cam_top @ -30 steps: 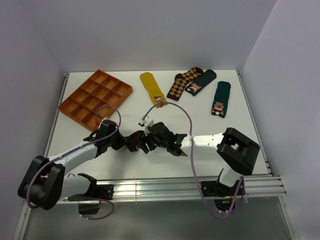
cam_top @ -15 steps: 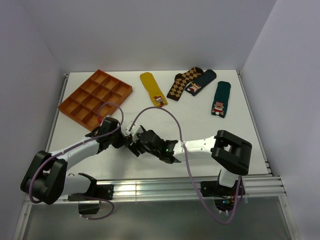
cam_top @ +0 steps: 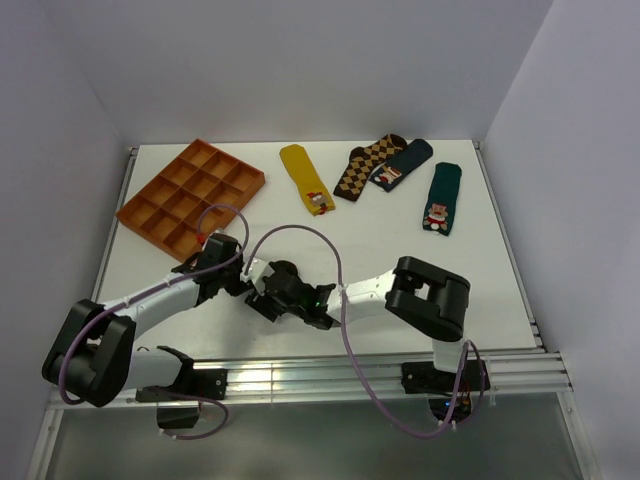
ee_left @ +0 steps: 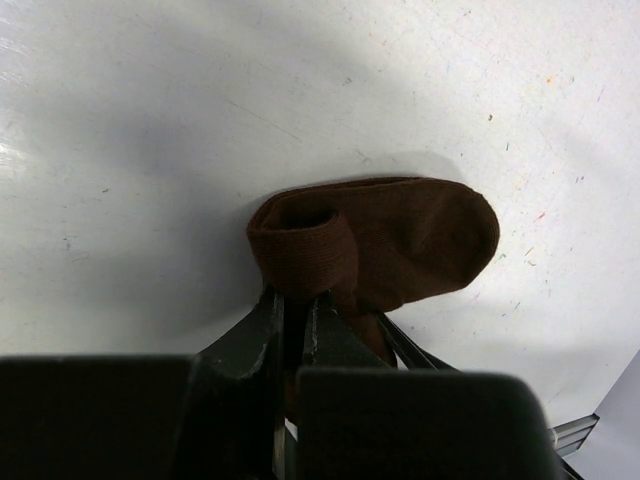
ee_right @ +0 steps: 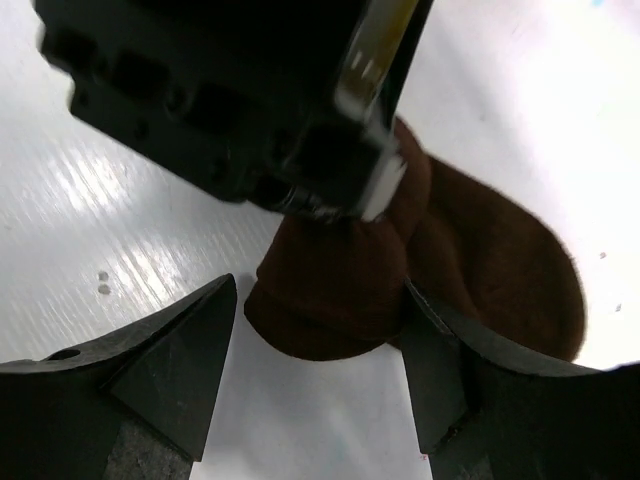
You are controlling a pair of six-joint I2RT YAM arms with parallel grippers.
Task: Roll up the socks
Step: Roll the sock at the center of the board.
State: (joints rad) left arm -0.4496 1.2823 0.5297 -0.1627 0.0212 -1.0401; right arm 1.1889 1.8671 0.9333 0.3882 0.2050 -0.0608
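Note:
The dark brown sock lies bunched on the white table, one end folded into a thick roll. My left gripper is shut on that rolled end; no cream stripes show. My right gripper is open, with the sock's rolled end between its two fingers. One finger touches the fabric on the right. The left gripper's body fills the top of the right wrist view. In the top view the left gripper and right gripper meet at the table's front left and hide most of the sock.
An orange compartment tray sits at the back left. A mustard yellow sock, a diamond-patterned sock and two dark green socks lie along the back. The metal rail runs along the front edge.
The right arm has swung left, bringing its gripper closer to the left gripper. The sock and the left gripper have barely moved. The left gripper still holds the sock.

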